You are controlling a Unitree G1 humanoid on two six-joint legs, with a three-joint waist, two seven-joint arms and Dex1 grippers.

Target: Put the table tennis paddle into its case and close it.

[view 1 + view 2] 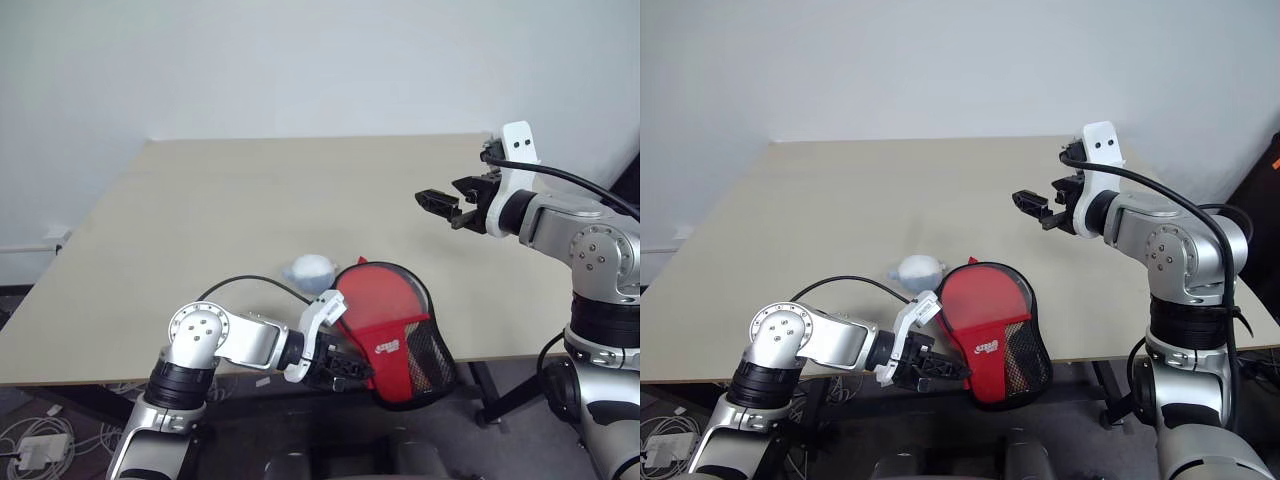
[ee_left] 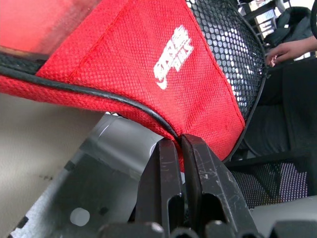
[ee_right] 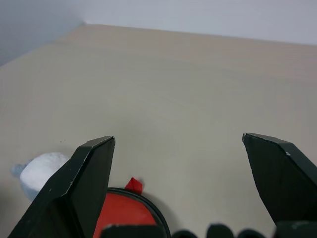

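Observation:
The red case with a white logo and a black mesh end lies over the table's front edge, mesh end hanging past it. A smooth red round face, apparently the table tennis paddle, shows through the case's clear window; its handle is hidden. My left gripper is shut on the case's black-piped edge, at the table edge. My right gripper hovers open above the table's right side, well apart from the case, with nothing between its fingers.
A small white and pale blue soft object rests on the beige table just left of the case's far end. A white wall stands behind the table. A person's hand shows in the left wrist view, beyond the mesh.

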